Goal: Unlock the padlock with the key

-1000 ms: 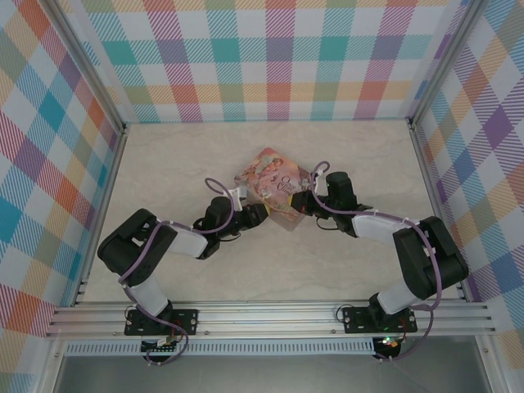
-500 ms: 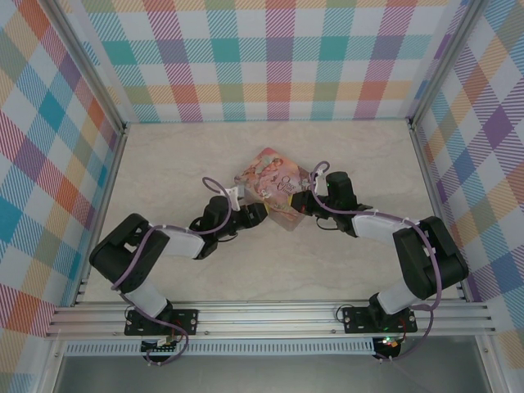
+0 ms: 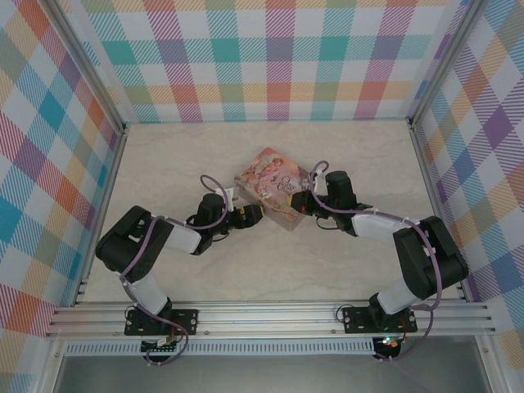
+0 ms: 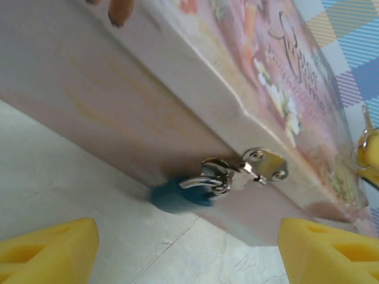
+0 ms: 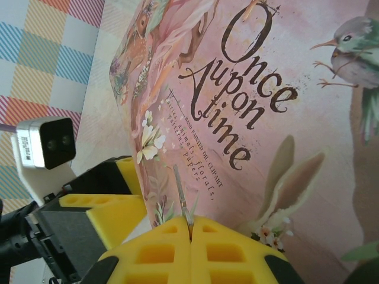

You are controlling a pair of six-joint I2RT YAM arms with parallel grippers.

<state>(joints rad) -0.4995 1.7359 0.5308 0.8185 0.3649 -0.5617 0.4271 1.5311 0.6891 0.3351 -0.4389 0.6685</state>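
Padlock hangs by its shackle from the hasp of the pink box, close to the worktop. Left end effector is released, its fingers apart on both sides, not touching. Right end effector grasps the thin key over the box lid.

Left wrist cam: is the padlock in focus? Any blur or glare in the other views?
Left wrist: the padlock body is a soft teal smear, its shackle sharper with bright glints; the box wall is soft too. Right wrist: the box lettering is crisp, the key thin but legible. Top external: even light, faint shadows, no glare; padlock too small to resolve.
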